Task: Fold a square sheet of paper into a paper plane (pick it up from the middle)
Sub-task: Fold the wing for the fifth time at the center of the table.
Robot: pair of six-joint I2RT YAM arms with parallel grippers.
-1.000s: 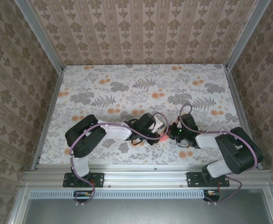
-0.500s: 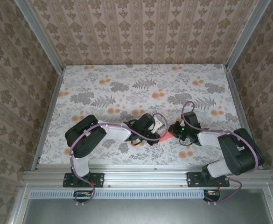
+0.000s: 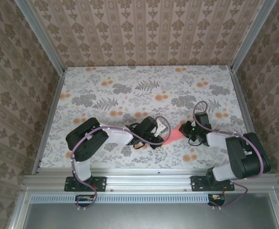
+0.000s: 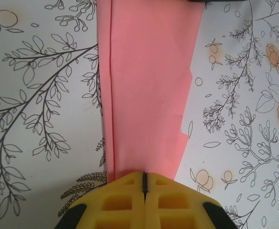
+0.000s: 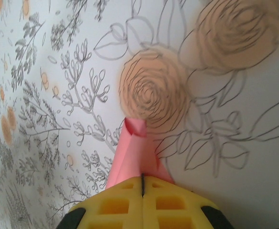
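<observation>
The salmon-pink paper plane [image 3: 175, 132] lies folded on the flowered table between my two grippers. In the left wrist view its wide end [image 4: 146, 86] lies flat, with a lengthwise crease near its left edge. My left gripper [image 4: 144, 177] is shut, its yellow fingertips resting on that end. In the right wrist view the narrow nose [image 5: 138, 143] with a curled tip sticks out beyond my right gripper [image 5: 142, 179]. That gripper is shut on the plane just behind the nose, with one flap lifted off the table. From above, the left gripper [image 3: 162, 138] is at the plane's lower left end and the right gripper [image 3: 189, 129] at its upper right end.
A flower-print cloth [image 3: 144, 95] covers the table, with open room behind both grippers. Aluminium rails [image 3: 48, 119] and patterned walls close in the left, right and back. A big orange rose print [image 5: 153, 86] lies just beyond the plane's nose.
My right gripper has slid to the right and a little back along the paper, away from the left gripper, uncovering more pink between them. The left arm has stayed put.
</observation>
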